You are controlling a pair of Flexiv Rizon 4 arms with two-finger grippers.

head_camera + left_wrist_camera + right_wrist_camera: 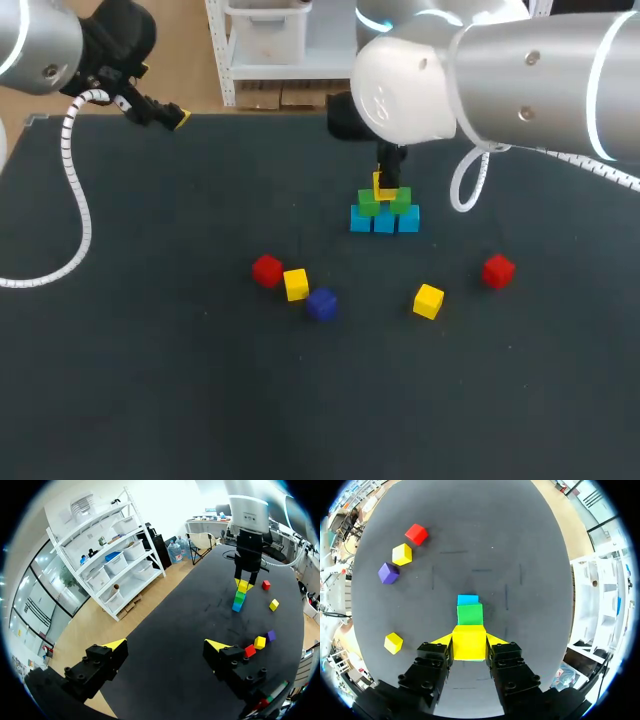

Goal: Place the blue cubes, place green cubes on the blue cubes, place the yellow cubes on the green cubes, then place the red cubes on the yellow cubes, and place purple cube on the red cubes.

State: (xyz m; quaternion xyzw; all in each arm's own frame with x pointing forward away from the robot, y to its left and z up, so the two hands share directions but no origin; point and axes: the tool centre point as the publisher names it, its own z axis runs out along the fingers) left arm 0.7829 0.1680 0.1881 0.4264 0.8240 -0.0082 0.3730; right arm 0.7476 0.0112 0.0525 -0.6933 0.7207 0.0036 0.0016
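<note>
Right gripper [469, 640]: yellow-tipped fingers pinching small yellow plastic cube [469, 647] on two opposite flat sides. Cube held directly over green cubes [370, 205], which sit on row of blue cubes [385, 222] at far middle of dark table [150, 350]; contact with green layer unclear. Cube likely light, rigid, smooth-faced. Centred grip on parallel faces suits it. Stack probably easy to nudge. Left gripper [166, 645]: fingers spread, empty, near far left corner. Loose nearer front: red cubes [267, 270], spare yellow cubes [296, 284], purple cube [321, 304].
</note>
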